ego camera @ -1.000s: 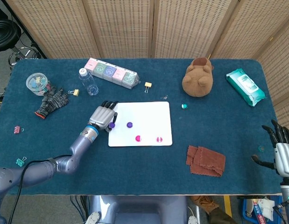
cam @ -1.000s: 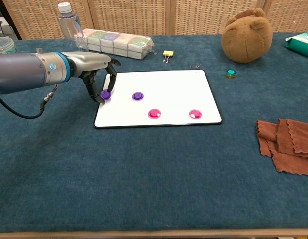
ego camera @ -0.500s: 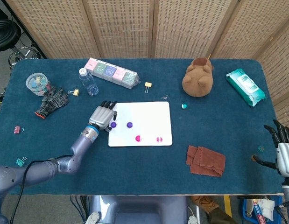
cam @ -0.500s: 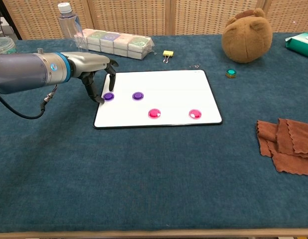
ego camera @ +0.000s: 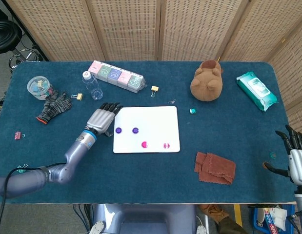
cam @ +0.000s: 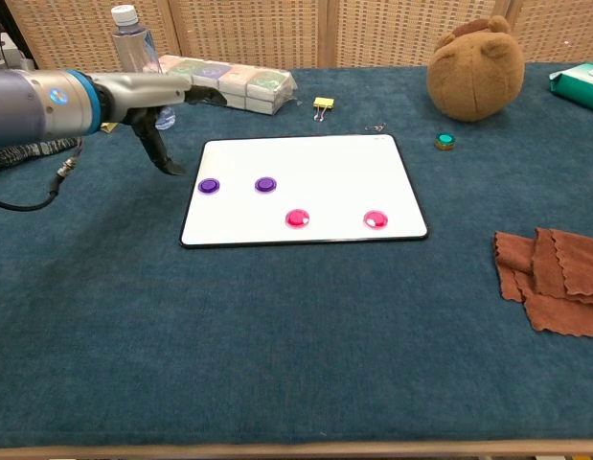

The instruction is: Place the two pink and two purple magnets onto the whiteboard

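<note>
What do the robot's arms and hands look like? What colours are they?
The left arm is smooth silver-grey metal with a bright blue ring and a black cable. Its robot hand is silver with black fingers. The right robot hand looks the same: silver with black fingers.

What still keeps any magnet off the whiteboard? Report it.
Nothing visible. Both purple magnets and both pink magnets lie on the whiteboard. The left hand is open beside its left edge, holding nothing.

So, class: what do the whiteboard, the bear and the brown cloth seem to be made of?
Whiteboard: smooth, glossy white sheet with a thin dark rim, probably coated metal, since magnets are meant for it. Bear: brown plush, fuzzy and matte. Brown cloth: soft matte fabric, folded, with scalloped edges, perhaps microfibre.
</note>
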Controlling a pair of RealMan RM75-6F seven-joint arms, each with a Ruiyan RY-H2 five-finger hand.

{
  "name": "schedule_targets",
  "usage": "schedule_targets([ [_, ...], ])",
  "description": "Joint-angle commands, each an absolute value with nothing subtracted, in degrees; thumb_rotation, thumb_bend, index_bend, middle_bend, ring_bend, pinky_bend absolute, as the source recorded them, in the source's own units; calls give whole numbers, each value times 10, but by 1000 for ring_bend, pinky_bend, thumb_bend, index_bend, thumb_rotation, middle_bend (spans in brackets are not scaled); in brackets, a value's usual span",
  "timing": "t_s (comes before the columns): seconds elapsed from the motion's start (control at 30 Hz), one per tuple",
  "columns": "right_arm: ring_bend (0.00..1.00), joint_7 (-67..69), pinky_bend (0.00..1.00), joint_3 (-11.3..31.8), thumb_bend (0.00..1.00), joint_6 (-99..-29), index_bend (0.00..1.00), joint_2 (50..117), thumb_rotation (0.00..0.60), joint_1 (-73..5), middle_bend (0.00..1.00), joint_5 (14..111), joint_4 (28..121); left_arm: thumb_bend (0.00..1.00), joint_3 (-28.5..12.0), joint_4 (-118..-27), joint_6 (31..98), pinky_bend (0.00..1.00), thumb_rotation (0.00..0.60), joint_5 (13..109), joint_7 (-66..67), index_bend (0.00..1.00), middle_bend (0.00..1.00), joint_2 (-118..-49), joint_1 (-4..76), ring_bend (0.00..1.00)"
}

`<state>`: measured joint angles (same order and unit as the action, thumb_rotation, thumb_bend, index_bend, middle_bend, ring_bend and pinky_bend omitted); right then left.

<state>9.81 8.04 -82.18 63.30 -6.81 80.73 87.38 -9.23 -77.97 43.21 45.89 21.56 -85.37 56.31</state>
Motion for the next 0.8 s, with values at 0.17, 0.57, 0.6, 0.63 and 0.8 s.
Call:
schedule_targets([
  [0.17,0,91,0,78,0,-831,106,638,600,-68,0,819,873,227,-86,-881,545,0,600,587,107,0,0,-750,461,0],
  [0.57,0,78,0,74,0,-868,0,652,600,-62,0,848,873,159,-12,-997,719,0,600,665,46,0,0,-626,279,0],
  [0.6,0,77,0,74,0,-869,0,652,600,-61,0,849,874,134,-4,-1004,732,0,600,669,47,0,0,-619,264,0],
  [0.63,0,76,0,74,0,-870,0,652,600,-61,0,850,875,108,-1,-1009,741,0,600,675,47,0,0,-615,256,0],
  [0.8,0,68,0,75,0,-883,0,652,600,-56,0,852,881,45,23,-1024,815,0,600,714,45,0,0,-607,193,0],
])
